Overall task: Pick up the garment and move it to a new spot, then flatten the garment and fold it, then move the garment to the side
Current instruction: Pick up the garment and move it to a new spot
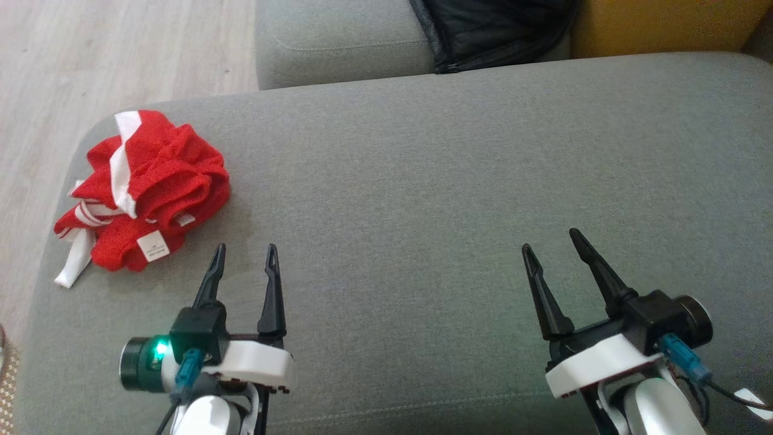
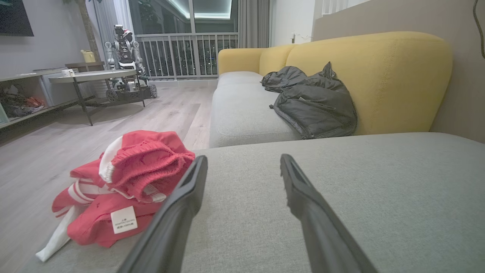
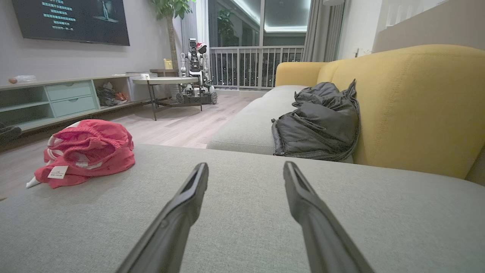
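Black fingers [image 1: 273, 290] stand spread wide on the left hand [image 1: 246, 249], which holds nothing and is poised over a grey sofa cushion [image 1: 423, 181]. The right hand [image 1: 550, 240], well apart to its right, is just as wide and just as empty, with its fingers angled slightly leftward. The garment [image 1: 145, 187], a red knit with white stripes and a white label, lies crumpled in a heap near the cushion's left edge. It sits just beyond and to the left of the left hand, clear of its fingertips. At the far side a black jacket [image 1: 489, 30] slumps on a second grey seat [image 1: 338, 42] against a yellow backrest [image 1: 658, 24]. Pale wood floor [image 1: 121, 54] runs along the left.
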`<state>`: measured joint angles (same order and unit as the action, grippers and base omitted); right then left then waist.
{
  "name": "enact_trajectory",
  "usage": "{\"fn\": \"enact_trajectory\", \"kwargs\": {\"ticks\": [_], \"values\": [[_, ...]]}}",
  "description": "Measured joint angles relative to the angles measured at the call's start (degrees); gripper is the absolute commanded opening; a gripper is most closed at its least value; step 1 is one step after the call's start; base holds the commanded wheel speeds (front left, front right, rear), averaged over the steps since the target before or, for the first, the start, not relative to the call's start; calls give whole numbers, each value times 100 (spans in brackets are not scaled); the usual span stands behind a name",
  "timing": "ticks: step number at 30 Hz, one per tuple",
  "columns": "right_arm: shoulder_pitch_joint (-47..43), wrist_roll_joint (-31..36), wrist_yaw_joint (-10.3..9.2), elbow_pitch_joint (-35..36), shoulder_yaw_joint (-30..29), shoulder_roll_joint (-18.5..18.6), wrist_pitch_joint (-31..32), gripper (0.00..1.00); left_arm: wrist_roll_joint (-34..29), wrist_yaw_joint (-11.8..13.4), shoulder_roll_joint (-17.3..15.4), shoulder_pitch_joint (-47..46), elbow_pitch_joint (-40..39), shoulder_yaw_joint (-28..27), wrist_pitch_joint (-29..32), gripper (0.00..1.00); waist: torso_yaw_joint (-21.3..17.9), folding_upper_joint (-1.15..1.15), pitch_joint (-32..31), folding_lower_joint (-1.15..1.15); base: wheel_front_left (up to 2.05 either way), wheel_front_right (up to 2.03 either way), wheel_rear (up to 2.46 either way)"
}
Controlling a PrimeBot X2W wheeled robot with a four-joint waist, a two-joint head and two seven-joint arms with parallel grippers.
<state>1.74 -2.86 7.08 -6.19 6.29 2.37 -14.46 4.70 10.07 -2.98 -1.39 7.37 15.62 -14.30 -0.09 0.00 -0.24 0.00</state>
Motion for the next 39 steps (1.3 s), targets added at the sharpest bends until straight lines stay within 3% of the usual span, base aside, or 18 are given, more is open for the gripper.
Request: {"fn": "enact_trajectory", "kwargs": {"ticks": [8, 20, 32, 37, 39], "values": [[-1, 2, 0, 2, 56, 7, 0, 100, 101, 56, 10, 0, -34, -29, 0, 100, 360, 0, 12, 0, 0, 0, 0], [-4, 56, 0, 5, 70, 9, 0, 100, 211, 261, 11, -10, -58, 63, 0, 100, 1240, 0, 107, 0, 0, 0, 0], [-1, 85, 0, 7, 87, 8, 0, 100, 270, 253, 11, 8, -300, 19, 0, 100, 1980, 0, 247, 0, 0, 0, 0], [3, 88, 0, 10, 113, 9, 0, 100, 296, 241, 11, 5, -343, -30, 0, 100, 2066, 0, 374, 0, 0, 0, 0], [18, 116, 0, 11, 142, 9, 0, 100, 259, 96, 12, -61, -341, -110, 0, 100, 2049, 0, 445, 0, 0, 0, 0]]}}
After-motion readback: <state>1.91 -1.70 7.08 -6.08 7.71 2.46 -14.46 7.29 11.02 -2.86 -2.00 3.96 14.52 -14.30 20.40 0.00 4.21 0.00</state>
